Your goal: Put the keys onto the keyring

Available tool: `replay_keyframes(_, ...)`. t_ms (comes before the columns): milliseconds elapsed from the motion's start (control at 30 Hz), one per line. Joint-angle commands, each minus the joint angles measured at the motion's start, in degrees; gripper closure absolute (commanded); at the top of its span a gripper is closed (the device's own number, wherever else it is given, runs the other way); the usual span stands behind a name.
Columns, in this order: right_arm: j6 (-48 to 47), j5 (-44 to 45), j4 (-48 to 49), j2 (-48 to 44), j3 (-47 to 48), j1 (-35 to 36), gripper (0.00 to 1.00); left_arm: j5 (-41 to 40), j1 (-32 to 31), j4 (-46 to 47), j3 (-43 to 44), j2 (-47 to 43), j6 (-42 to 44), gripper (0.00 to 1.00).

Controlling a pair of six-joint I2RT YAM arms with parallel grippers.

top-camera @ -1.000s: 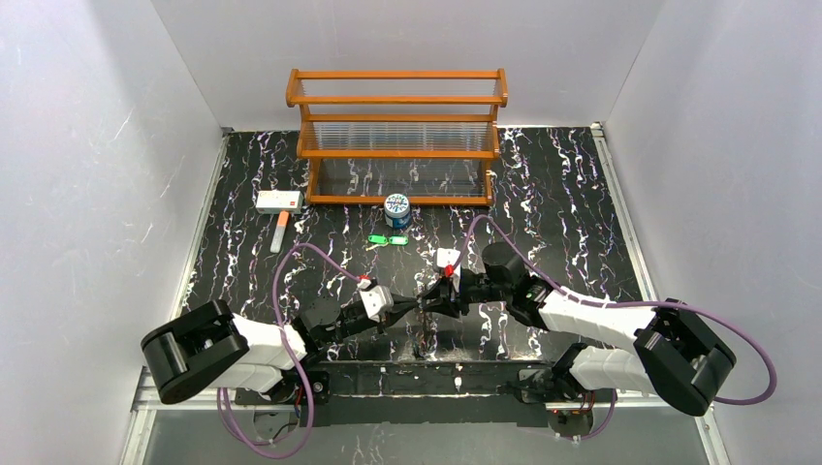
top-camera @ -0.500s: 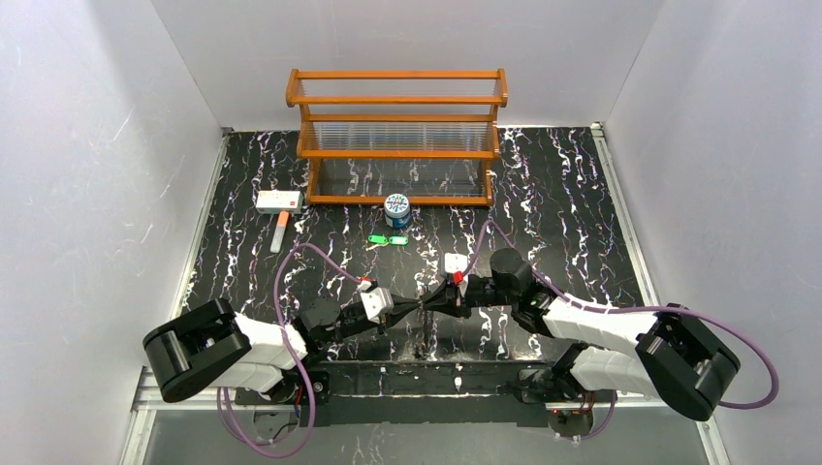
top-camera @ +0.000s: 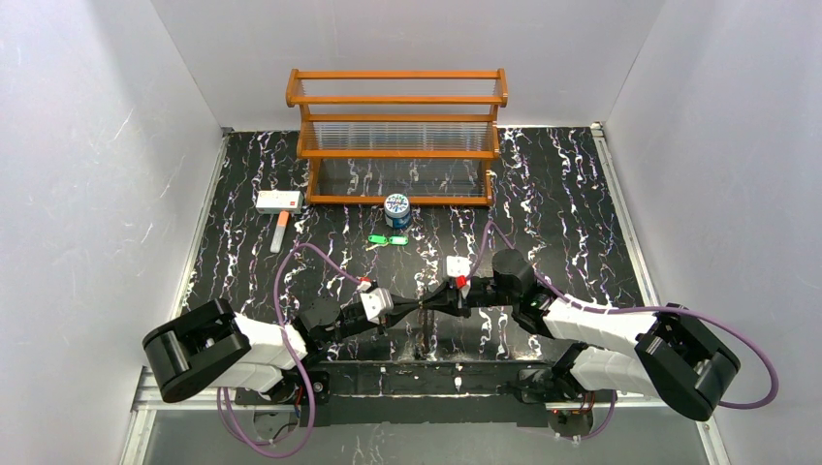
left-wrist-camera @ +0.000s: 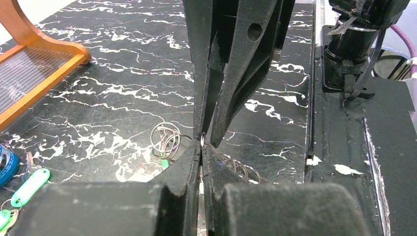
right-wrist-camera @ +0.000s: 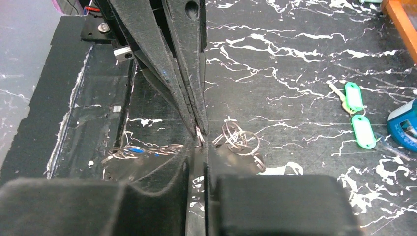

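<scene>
My two grippers meet tip to tip low over the near middle of the table. The left gripper (top-camera: 412, 308) (left-wrist-camera: 201, 145) is shut, and a small shiny bit of the wire keyring (left-wrist-camera: 202, 140) shows at its tips. Facing it, the right gripper (top-camera: 433, 304) (right-wrist-camera: 199, 143) has its jaws drawn in on the same bit of metal (right-wrist-camera: 198, 135). Loose wire loops (left-wrist-camera: 165, 137) (right-wrist-camera: 241, 140) lie on one side of the tips, with a green key (left-wrist-camera: 164, 161) on them. On the other side are more loops (right-wrist-camera: 142, 151) with a blue key. Two green keys (top-camera: 390, 239) (right-wrist-camera: 359, 113) lie apart, farther back.
A round blue-and-white can (top-camera: 396, 211) stands just behind the green keys. An orange wooden rack (top-camera: 397, 136) fills the back middle. A white box with a red mark (top-camera: 279, 201) sits at the back left. The arms' base rail (top-camera: 417, 373) runs along the near edge.
The right gripper has tilted up nearer to level at the left gripper's tips, and its jaws have narrowed. The left arm has barely moved.
</scene>
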Motion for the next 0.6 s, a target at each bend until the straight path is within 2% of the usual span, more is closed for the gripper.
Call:
replay_keyframes(0, -3.11, -3.77, 5.07, -0.63, -0.43, 0.2, 0.85, 0.78, 0.06, 2.58, 0.26, -0.72, 1.04, 1.0)
replay_keyframes(167, -4.72, -6.0, 5.2, 0.14, -0.07, 0.2, 0.95, 1.45, 0.18, 2.58, 1.29, 0.48, 1.15, 1.0)
replay_keyframes(567, -6.39, -5.41, 2.23, 1.2, 0.52, 0.2, 0.99, 8.05, 3.98, 2.58, 3.77, 2.66, -1.65, 1.0)
